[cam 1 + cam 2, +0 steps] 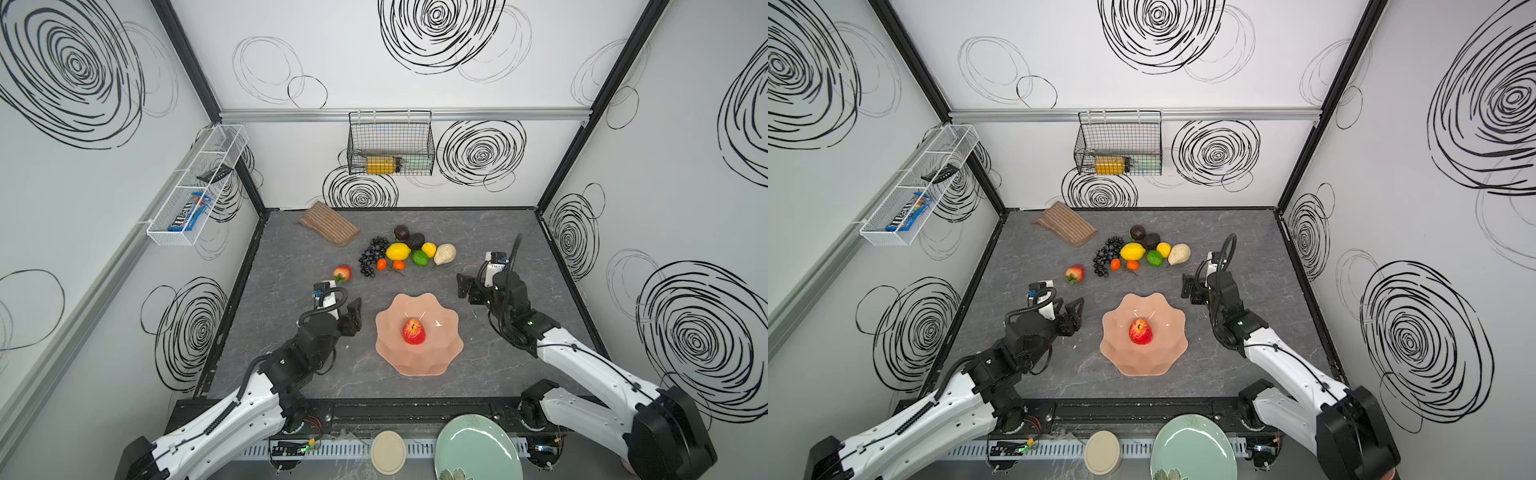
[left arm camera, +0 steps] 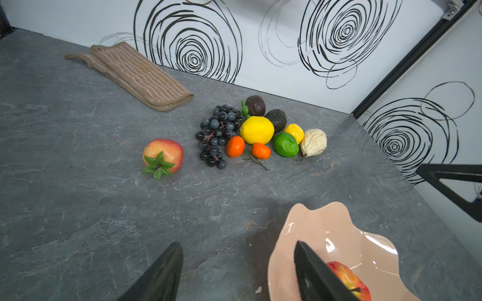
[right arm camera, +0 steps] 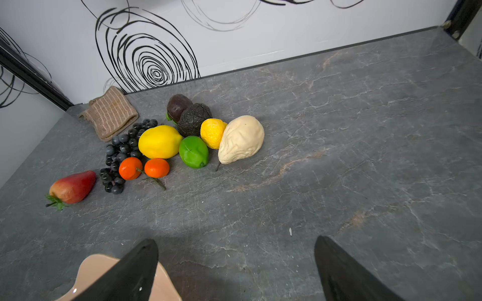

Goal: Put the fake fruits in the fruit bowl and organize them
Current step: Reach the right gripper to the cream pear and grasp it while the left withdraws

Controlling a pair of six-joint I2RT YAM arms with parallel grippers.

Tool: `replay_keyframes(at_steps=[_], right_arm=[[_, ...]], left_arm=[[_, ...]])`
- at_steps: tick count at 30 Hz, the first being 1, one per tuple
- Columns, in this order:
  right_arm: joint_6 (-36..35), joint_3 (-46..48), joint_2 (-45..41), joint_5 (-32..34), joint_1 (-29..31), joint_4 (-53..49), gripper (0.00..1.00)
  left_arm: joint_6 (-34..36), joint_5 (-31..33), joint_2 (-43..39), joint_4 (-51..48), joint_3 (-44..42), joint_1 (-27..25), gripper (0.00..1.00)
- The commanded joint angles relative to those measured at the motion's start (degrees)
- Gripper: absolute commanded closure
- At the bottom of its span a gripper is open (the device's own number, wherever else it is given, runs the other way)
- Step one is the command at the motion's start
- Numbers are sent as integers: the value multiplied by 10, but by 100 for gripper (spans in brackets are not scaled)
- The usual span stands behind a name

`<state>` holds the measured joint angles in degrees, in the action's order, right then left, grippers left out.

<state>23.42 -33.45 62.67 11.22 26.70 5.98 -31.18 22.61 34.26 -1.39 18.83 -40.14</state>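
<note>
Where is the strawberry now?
In both top views the strawberry lies on the table, just left of the grape bunch without touching it, farther back than the fruit bowl and to its left.

Enclosure with three white walls (image 1: 415, 83), all scrawled with black spiral doodles. Black frame posts (image 1: 185, 58) stand in the back corners, with an aluminium rail (image 1: 291, 114) across the back wall. A black wire basket (image 1: 390, 143) hangs from the rail, yellow item (image 1: 379, 165) inside. On the left wall, a white mesh shelf (image 1: 199, 187) holds a candy box (image 1: 189, 216). Grey marbled tabletop (image 1: 478, 232). Light even, shadows soft.
</note>
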Motion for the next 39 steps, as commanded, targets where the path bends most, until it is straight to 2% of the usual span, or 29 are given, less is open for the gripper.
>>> replay_keyframes(at_steps=[1, 5, 12, 18, 21, 33, 39], right_arm=[[-16, -62, 64, -36, -13, -44, 3], [-15, -122, 141, -33, -27, -58, 3], [28, -224, 277, -53, -65, -64, 3], [98, -362, 408, -86, -90, -161, 3], [118, -405, 457, -100, -93, -177, 3], [140, -469, 538, -116, -99, -170, 3], [149, -481, 561, -152, -115, -156, 3]], left_arm=[[20, -18, -25, 46, -31, 9, 26], [52, -33, -45, 78, -74, 10, 23], [56, -52, -52, 88, -76, 21, 19], [50, -58, -42, 84, -74, 23, 14], [46, -62, -35, 84, -71, 23, 13], [45, -71, -30, 87, -72, 25, 9], [45, -71, -26, 89, -72, 25, 8]])
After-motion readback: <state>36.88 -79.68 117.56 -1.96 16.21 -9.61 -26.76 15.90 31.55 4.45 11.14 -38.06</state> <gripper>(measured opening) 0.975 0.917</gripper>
